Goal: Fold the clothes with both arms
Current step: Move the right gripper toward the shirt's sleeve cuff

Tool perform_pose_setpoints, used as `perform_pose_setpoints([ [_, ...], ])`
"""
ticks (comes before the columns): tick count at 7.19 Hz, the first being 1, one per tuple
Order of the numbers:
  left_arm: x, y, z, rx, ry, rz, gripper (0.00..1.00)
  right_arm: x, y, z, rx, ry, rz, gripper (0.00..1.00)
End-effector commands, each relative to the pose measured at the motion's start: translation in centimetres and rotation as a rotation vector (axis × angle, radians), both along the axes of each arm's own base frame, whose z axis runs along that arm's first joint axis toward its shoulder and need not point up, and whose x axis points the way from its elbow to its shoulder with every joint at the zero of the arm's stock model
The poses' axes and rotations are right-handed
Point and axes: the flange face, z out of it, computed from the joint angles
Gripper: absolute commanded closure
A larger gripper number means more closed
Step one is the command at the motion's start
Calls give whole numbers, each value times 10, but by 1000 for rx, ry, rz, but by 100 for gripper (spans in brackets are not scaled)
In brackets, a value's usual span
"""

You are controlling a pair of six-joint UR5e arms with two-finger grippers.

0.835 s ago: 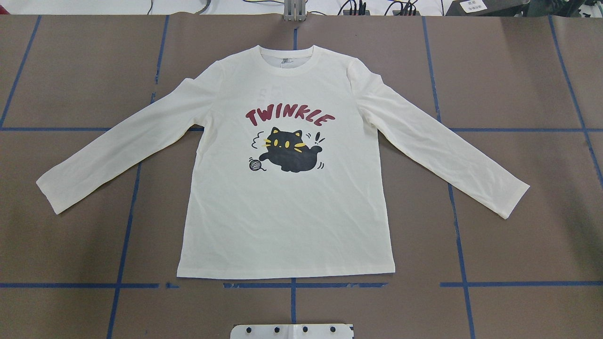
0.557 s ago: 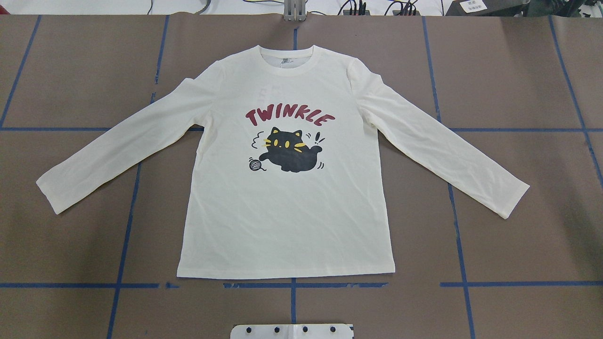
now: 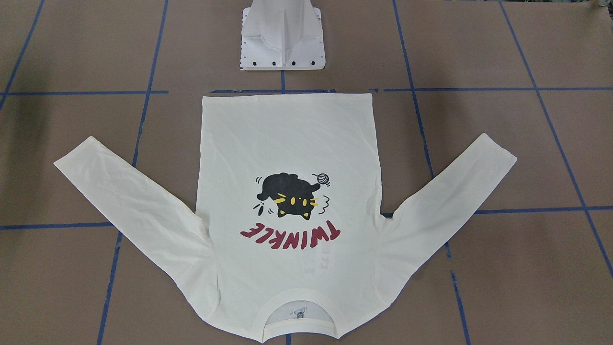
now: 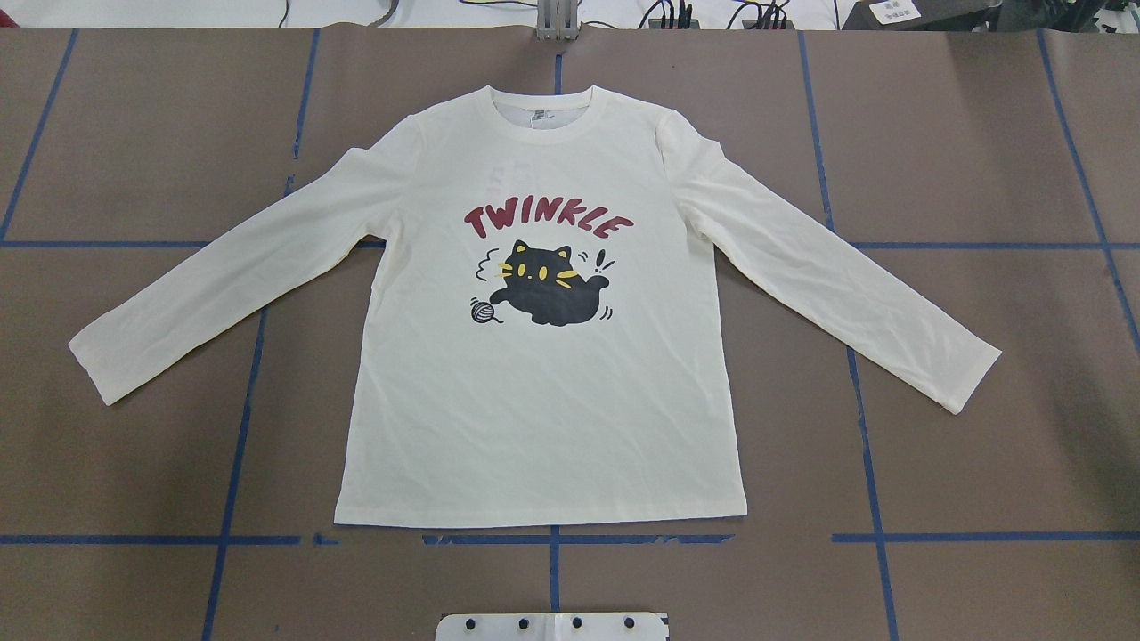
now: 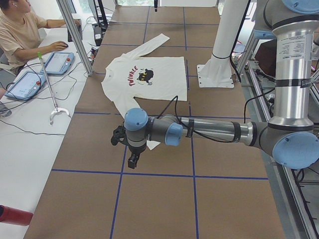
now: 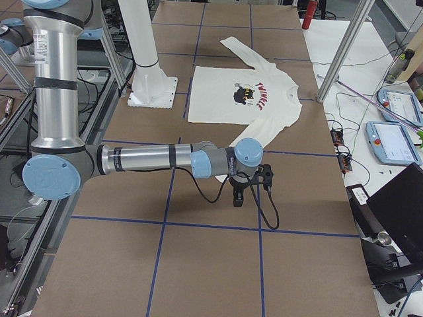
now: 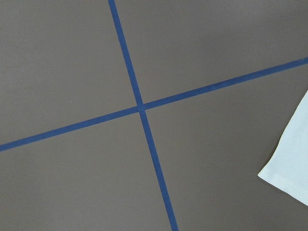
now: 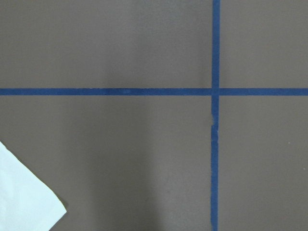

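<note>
While T-shirt point(image 4: 534, 401) lies flat, left arm point(image 5: 214, 130), right arm point(image 6: 145, 158) hover over table point(image 4: 134, 463) beside it; jaws' state unclear.

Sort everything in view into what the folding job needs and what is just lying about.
Job:
cream T-shirt
left arm
right arm

Lying about:
white pedestal base
blue-edged tablets
seated person
</note>
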Motion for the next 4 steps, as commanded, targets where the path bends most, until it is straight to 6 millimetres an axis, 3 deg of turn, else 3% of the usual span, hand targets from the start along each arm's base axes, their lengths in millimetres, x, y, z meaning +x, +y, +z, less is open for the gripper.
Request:
perform_pose_setpoints([
  [1, 2, -2, -10, 67, 10, 5, 0, -62, 11, 0, 0, -17, -57, 0],
  [2, 2, -2, -10, 70, 9, 5, 0, -94, 17, -10, -68, -22, -2, 10],
  [4, 2, -3, -12, 73, 9, 4, 0, -153, 47, 4, -51, -9, 91, 11],
])
